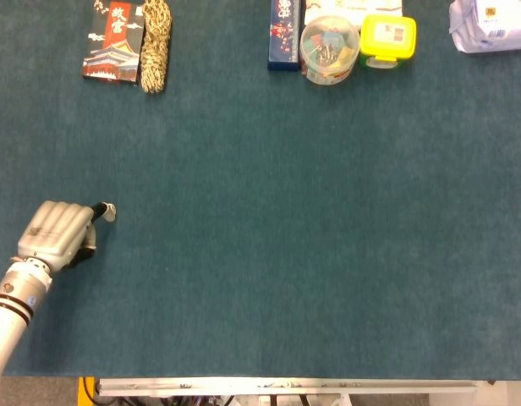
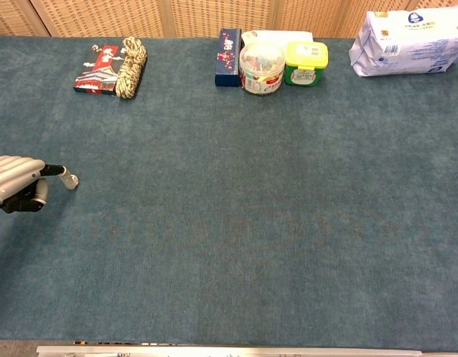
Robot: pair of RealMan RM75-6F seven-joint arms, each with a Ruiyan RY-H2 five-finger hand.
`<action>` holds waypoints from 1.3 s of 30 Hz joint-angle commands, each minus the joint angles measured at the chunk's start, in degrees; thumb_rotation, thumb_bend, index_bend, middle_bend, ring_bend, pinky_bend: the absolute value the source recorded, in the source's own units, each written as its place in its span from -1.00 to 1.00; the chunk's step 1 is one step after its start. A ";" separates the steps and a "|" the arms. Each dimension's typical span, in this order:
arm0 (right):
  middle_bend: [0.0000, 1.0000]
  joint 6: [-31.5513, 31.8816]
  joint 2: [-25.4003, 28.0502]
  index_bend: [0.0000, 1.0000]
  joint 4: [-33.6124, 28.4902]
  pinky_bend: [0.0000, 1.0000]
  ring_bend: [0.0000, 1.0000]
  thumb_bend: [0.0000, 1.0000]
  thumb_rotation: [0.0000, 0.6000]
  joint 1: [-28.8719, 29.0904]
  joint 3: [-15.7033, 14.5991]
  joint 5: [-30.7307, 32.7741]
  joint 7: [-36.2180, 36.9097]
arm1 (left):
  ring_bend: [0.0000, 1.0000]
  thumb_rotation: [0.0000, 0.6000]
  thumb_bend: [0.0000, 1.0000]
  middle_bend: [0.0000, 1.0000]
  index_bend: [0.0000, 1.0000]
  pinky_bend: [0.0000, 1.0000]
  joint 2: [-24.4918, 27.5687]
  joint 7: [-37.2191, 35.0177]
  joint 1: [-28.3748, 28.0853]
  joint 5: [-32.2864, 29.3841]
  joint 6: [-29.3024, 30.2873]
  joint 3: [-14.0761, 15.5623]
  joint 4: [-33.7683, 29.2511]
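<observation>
My left hand (image 1: 56,234) hovers low over the blue-green cloth at the left side, also seen at the left edge of the chest view as the left hand (image 2: 19,184). Its fingers are curled into a fist with nothing in them, and one fingertip (image 1: 106,211) sticks out to the right. No object lies near it. My right hand shows in neither view.
Along the far edge lie a red-and-black box (image 1: 113,38) beside a coil of rope (image 1: 156,42), a dark blue box (image 1: 285,32), a clear tub of clips (image 1: 329,50), a yellow-lidded green container (image 1: 387,39) and a white packet (image 2: 407,42). The table's front edge (image 1: 286,386) runs along the bottom.
</observation>
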 commanded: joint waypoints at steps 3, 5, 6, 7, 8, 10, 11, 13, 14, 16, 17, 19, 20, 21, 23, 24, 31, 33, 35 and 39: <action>-0.14 0.07 0.02 0.06 -0.02 -0.09 -0.36 -0.80 1.00 -0.03 0.00 -0.04 0.07 | 1.00 1.00 1.00 1.00 -0.38 1.00 -0.23 0.82 0.02 -0.45 0.48 -0.25 0.34; -0.14 0.09 0.03 0.06 -0.02 -0.09 -0.36 -0.80 1.00 -0.04 0.00 -0.05 0.06 | 1.00 1.00 1.00 1.00 -0.38 1.00 -0.36 1.16 0.04 -0.61 0.71 -0.35 0.43; -0.14 0.09 0.03 0.06 -0.02 -0.09 -0.36 -0.80 1.00 -0.04 0.00 -0.04 0.05 | 1.00 1.00 1.00 1.00 -0.38 1.00 -0.38 1.25 0.03 -0.71 0.73 -0.39 0.45; -0.14 0.08 0.04 0.06 -0.04 -0.09 -0.36 -0.80 1.00 -0.05 -0.01 -0.05 0.05 | 1.00 1.00 1.00 1.00 -0.38 1.00 -0.45 1.53 0.01 -0.78 0.86 -0.46 0.59; -0.14 0.08 0.04 0.06 -0.04 -0.09 -0.36 -0.80 1.00 -0.04 0.00 -0.05 0.05 | 1.00 1.00 1.00 1.00 -0.38 1.00 -0.53 1.72 0.00 -0.86 0.97 -0.52 0.74; -0.14 0.10 0.04 0.06 -0.04 -0.09 -0.36 -0.80 1.00 -0.04 0.00 -0.07 0.04 | 1.00 1.00 1.00 1.00 -0.38 1.00 -0.76 2.46 0.04 -1.18 1.38 -0.66 1.17; -0.14 0.09 0.05 0.06 -0.03 -0.09 -0.36 -0.80 1.00 -0.04 0.00 -0.07 0.04 | 1.00 1.00 1.00 1.00 -0.38 1.00 -0.92 2.79 0.09 -1.44 1.64 -0.78 1.33; -0.14 0.14 0.06 0.06 -0.03 -0.09 -0.36 -0.80 1.00 -0.06 0.01 -0.10 0.05 | 1.00 1.00 1.00 1.00 -0.38 1.00 -1.02 3.02 0.14 -1.74 1.82 -0.90 1.35; -0.14 0.16 0.06 0.06 -0.03 -0.09 -0.36 -0.80 1.00 -0.05 0.03 -0.10 0.06 | 1.00 1.00 1.00 1.00 -0.38 1.00 -1.07 3.19 0.17 -1.78 1.96 -0.93 1.40; -0.14 0.12 0.06 0.06 -0.03 -0.09 -0.36 -0.80 1.00 -0.04 0.02 -0.09 0.11 | 1.00 1.00 1.00 1.00 -0.38 1.00 -1.23 3.41 0.22 -1.81 2.21 -0.99 1.50; -0.14 0.12 0.08 0.06 -0.04 -0.09 -0.36 -0.80 1.00 -0.04 0.02 -0.10 0.13 | 1.00 1.00 1.00 1.00 -0.38 1.00 -1.36 3.45 0.27 -1.78 2.41 -1.07 1.57; -0.14 0.16 0.10 0.06 -0.08 -0.09 -0.36 -0.80 1.00 -0.06 0.02 -0.12 0.15 | 1.00 1.00 1.00 1.00 -0.38 1.00 -1.66 3.56 0.45 -1.71 3.01 -1.24 1.79; -0.14 0.21 0.10 0.06 -0.07 -0.09 -0.36 -0.80 1.00 -0.08 0.03 -0.14 0.16 | 1.00 1.00 1.00 1.00 -0.38 1.00 -1.78 3.66 0.54 -1.65 3.31 -1.31 1.89; -0.14 0.25 0.10 0.06 -0.06 -0.09 -0.36 -0.80 1.00 -0.09 0.04 -0.14 0.17 | 1.00 1.00 1.00 1.00 -0.38 1.00 -1.87 3.69 0.62 -1.60 3.55 -1.37 1.88; -0.14 0.24 0.12 0.06 -0.04 -0.09 -0.36 -0.80 1.00 -0.09 0.05 -0.11 0.17 | 1.00 1.00 1.00 1.00 -0.38 1.00 -1.94 3.76 0.70 -1.45 3.89 -1.48 1.78; -0.14 0.22 0.12 0.06 -0.02 -0.09 -0.36 -0.80 1.00 -0.09 0.04 -0.11 0.17 | 1.00 1.00 1.00 1.00 -0.38 1.00 -1.95 3.87 0.68 -1.41 3.93 -1.49 1.75; -0.14 0.39 0.26 0.06 -0.12 -0.09 -0.36 -0.80 1.00 -0.17 0.08 -0.16 0.40 | 1.00 1.00 1.00 1.00 -0.38 1.00 -1.97 4.28 1.38 -0.27 5.88 -1.47 1.20; -0.14 0.54 0.34 0.06 -0.16 -0.09 -0.36 -0.80 1.00 -0.23 0.13 -0.15 0.56 | 1.00 1.00 1.00 1.00 -0.37 1.00 -1.82 3.90 2.13 1.38 7.88 -1.38 0.77; -0.14 0.76 0.43 0.06 -0.19 -0.09 -0.36 -0.80 1.00 -0.31 0.19 -0.18 0.66 | 0.98 1.00 1.00 1.00 -0.37 1.00 -1.38 2.64 3.28 4.15 10.88 -1.22 0.56; -0.14 1.26 0.53 0.06 -0.30 -0.09 -0.36 -0.80 1.00 -0.51 0.30 -0.23 0.69 | 0.69 1.00 1.00 1.00 -0.42 0.97 0.05 -1.00 5.79 9.15 17.30 -1.36 0.98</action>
